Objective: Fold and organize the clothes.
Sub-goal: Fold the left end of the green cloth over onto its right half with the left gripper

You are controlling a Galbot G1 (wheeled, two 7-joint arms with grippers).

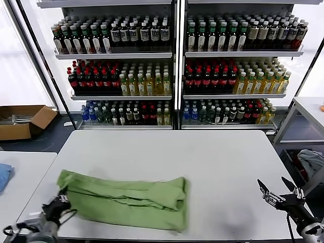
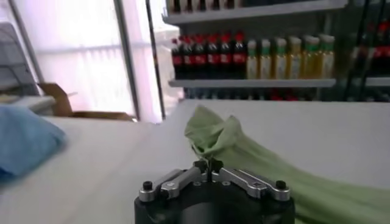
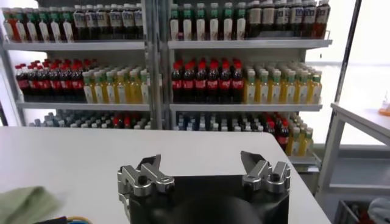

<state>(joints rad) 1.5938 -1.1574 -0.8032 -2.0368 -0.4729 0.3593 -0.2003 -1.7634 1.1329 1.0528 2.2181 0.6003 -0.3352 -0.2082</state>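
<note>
Your right gripper (image 3: 207, 172) sits bottom centre, fingers spread wide over the white table (image 3: 73, 152); green shirt (image 3: 24, 204) corner bottom left, bottle shelves (image 3: 183, 73) across the top.

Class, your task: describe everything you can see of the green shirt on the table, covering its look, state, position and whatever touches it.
The light green shirt looks like soft, matte fabric. It lies rumpled and roughly folded into a long band across the near left part of the white table, with overlapping layers and creases. No collar, buttons or logo show. The left gripper is shut on its far-left corner, which bunches up into a raised peak. The right gripper is open and well clear of it.
</note>
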